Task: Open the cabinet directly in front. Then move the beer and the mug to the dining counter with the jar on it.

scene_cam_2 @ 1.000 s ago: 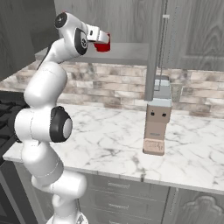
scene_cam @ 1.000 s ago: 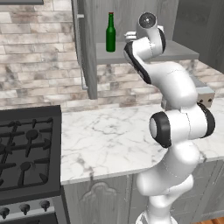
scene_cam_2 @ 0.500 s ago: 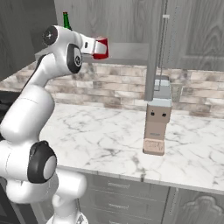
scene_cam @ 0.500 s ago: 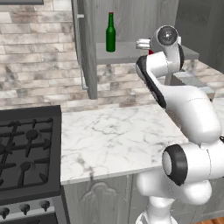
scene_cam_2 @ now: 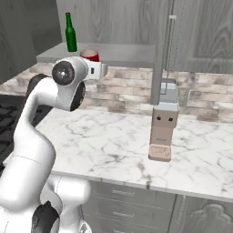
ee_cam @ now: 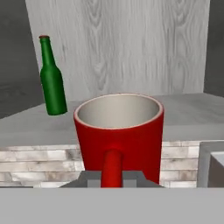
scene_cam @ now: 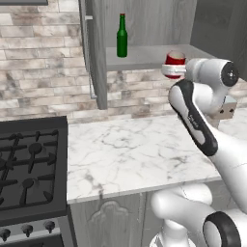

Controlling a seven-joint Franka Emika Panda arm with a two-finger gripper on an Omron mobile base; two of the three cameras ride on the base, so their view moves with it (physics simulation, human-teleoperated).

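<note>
Mug in hand, clear of the shelf, bottle waiting behind

The gripper (ee_cam: 112, 175) was clamped on the handle of the red mug (ee_cam: 119, 135), which hung upright in front of the open cabinet (scene_cam: 144, 24) and just off its shelf edge. The beer (scene_cam: 122, 36) stood on that shelf, well to one side. The judgement for this step: carry the mug level and slow, since a pinch on a thin handle lets a cup swing; draw it straight back from the shelf before turning, and keep the elbow away from the open door (scene_cam_2: 160, 54) and the coffee machine (scene_cam_2: 163, 132) on the marble worktop (scene_cam_2: 113, 145).
</note>
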